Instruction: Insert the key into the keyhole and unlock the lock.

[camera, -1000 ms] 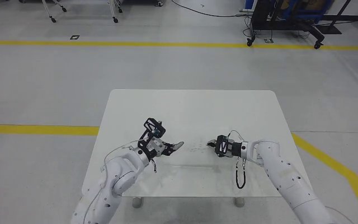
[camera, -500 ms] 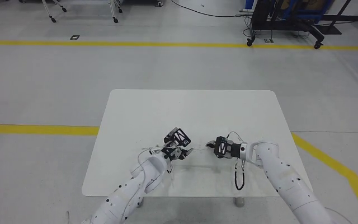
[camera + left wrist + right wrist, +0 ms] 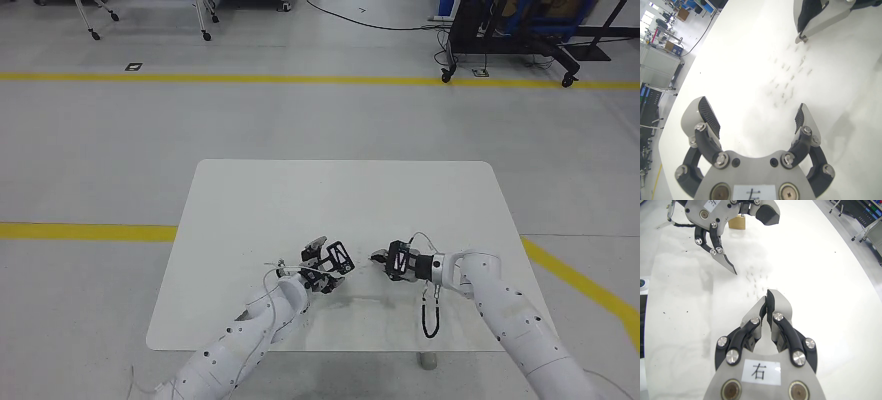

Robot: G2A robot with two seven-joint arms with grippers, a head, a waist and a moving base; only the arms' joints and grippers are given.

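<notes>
We see the right pincer (image 3: 767, 295) pressed together on a small metal tip, which we take for the key (image 3: 801, 38), pointing leftward low over the desk (image 3: 400, 190). The left pincer (image 3: 751, 103) is spread and empty, facing it. The brass padlock (image 3: 736, 222) lies on the desk just to the left of the left pincer, ungripped. We judge the lock must be gripped and steadied before the key can enter.

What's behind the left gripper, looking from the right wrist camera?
A brass padlock sits on the table just behind the left gripper. Its body shows, but the gripper covers most of the shackle, and the keyhole cannot be seen.
</notes>
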